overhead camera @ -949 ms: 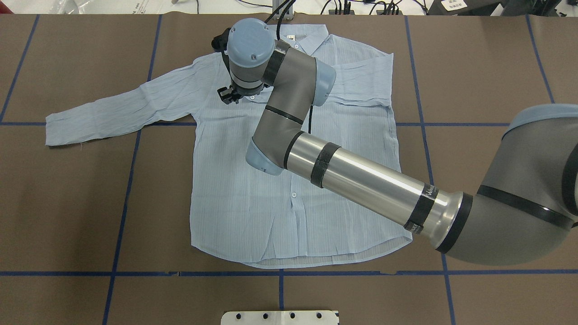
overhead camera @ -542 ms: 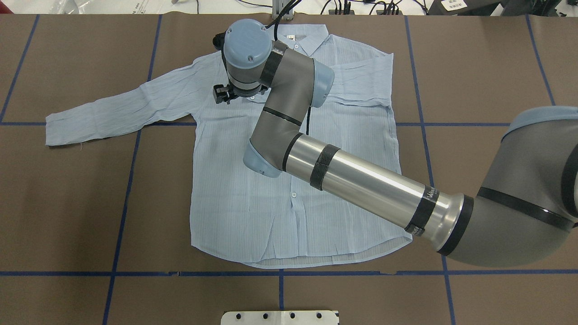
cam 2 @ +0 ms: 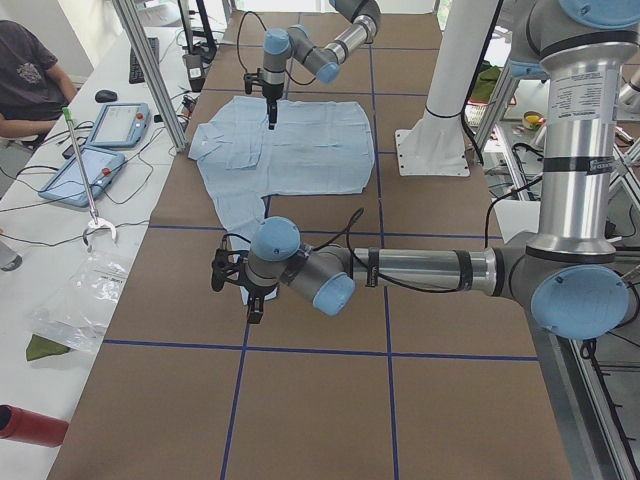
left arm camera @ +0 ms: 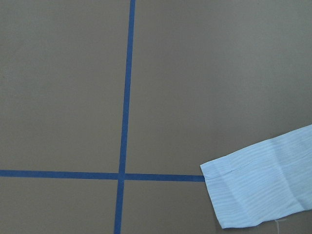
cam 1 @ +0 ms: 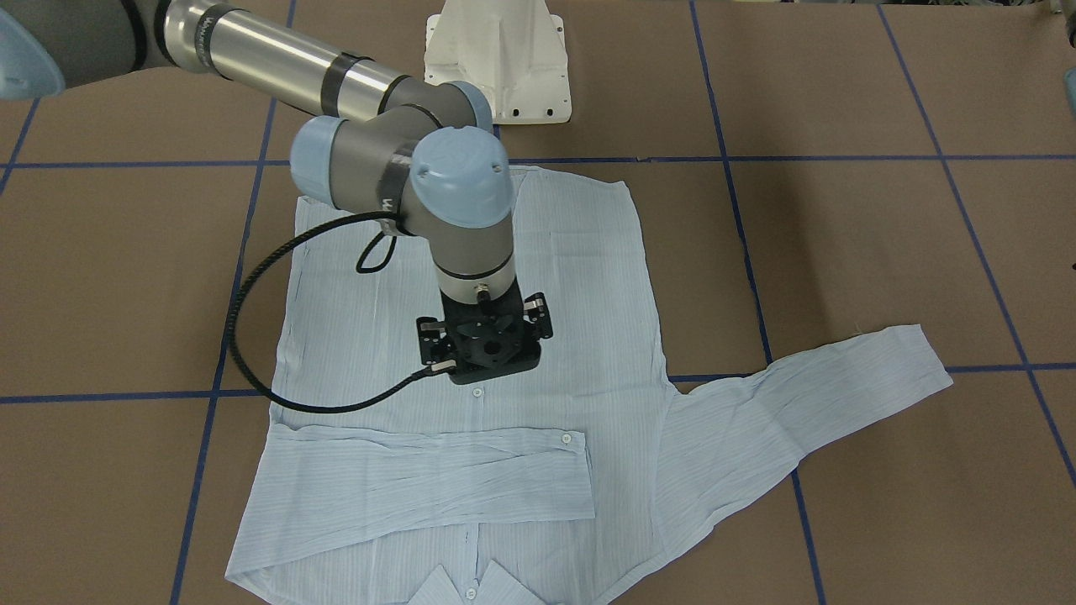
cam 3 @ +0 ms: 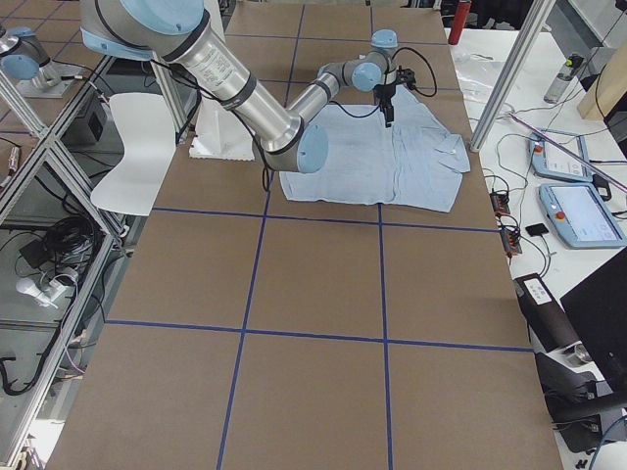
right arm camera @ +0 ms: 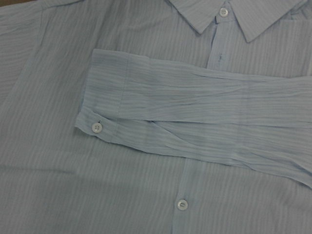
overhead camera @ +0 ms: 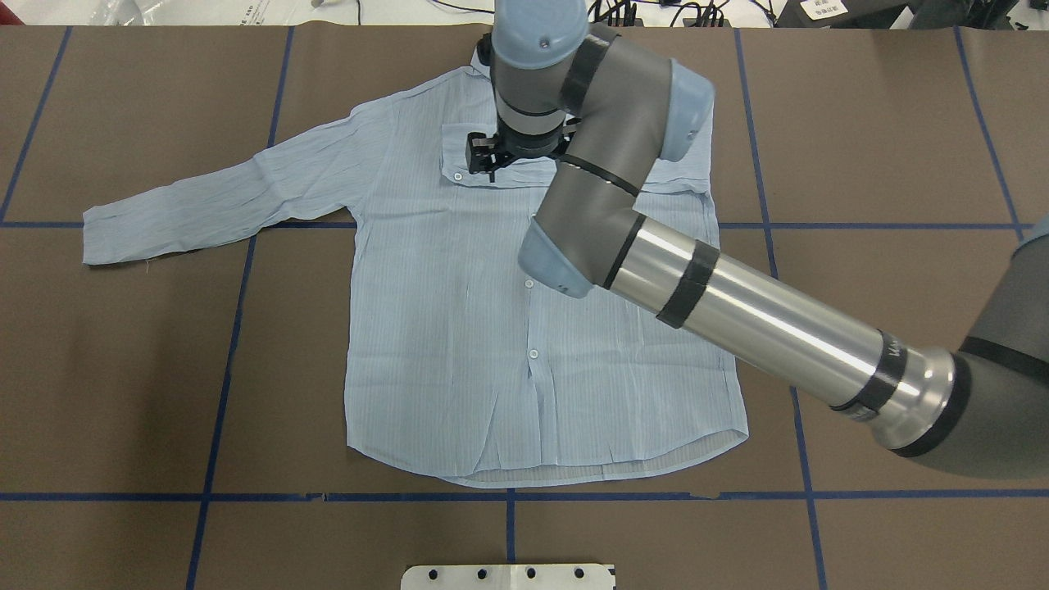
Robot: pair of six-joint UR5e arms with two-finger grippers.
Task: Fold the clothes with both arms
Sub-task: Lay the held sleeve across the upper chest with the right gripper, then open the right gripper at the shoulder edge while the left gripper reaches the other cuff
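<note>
The pale blue striped shirt (overhead camera: 442,328) lies flat, front up, with its collar at the table's far side. One sleeve (cam 1: 420,479) is folded across the chest, and its buttoned cuff (right arm camera: 97,127) rests on the shirt front. The other sleeve (overhead camera: 221,201) stretches out sideways. My right gripper (cam 1: 483,344) hovers over the chest just beside that cuff, open and holding nothing. My left gripper (cam 2: 235,290) shows only in the exterior left view, above the outstretched sleeve's end (left arm camera: 263,190); it is holding nothing, but I cannot tell whether it is open.
Brown table cover with blue tape grid lines (overhead camera: 238,328). The white pedestal base (cam 1: 496,59) stands at the robot's side of the shirt. A side bench holds tablets (cam 2: 120,125), cables and a red bottle (cam 2: 30,425); a person (cam 2: 30,70) sits there.
My right gripper has moved across the chest toward the collar and button line. The folded sleeve's cuff, earlier hidden under the arm, now shows lying flat.
</note>
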